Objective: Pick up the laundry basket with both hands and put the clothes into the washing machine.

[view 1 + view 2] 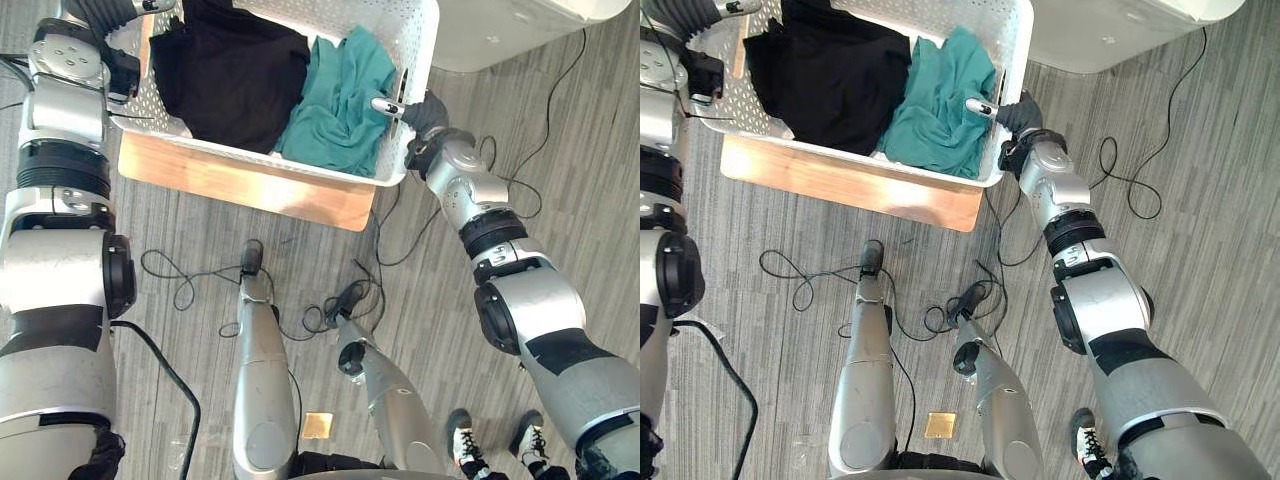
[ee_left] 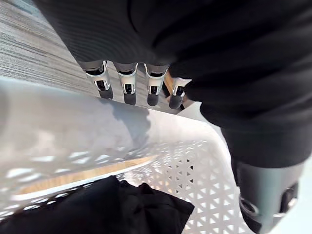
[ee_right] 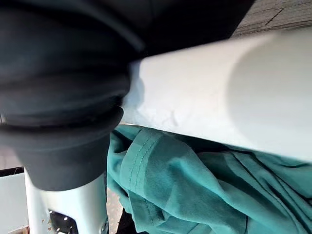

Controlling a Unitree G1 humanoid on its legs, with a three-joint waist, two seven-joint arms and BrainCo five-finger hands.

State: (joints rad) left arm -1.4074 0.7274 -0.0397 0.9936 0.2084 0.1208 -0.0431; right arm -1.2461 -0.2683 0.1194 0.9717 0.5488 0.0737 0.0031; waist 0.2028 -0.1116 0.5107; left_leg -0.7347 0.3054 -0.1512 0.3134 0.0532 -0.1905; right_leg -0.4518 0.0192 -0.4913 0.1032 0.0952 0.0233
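One basket [image 1: 415, 40] held one black garment [image 1: 240, 75] and one teal garment [image 1: 345, 100]. Left robot hand [image 2: 127, 83] pinched its rim; right robot hand [image 1: 428, 115]: grip could not be told.

At 12 o'clock the laundry basket [image 1: 420, 60] blocks my way, filled with black clothes [image 1: 235, 80] and teal clothes [image 1: 345, 100], on a wooden board [image 1: 250, 185]. The washing machine [image 1: 500, 40] stands at 1 o'clock. Bare floor [image 1: 590, 200] lies open at 2 o'clock, with a person's feet at 3 o'clock.

White perforated basket [image 1: 418, 50]; black garment [image 1: 240, 80]; teal garment [image 1: 345, 100]; light wood board [image 1: 250, 185]; grey floor [image 1: 560, 180].
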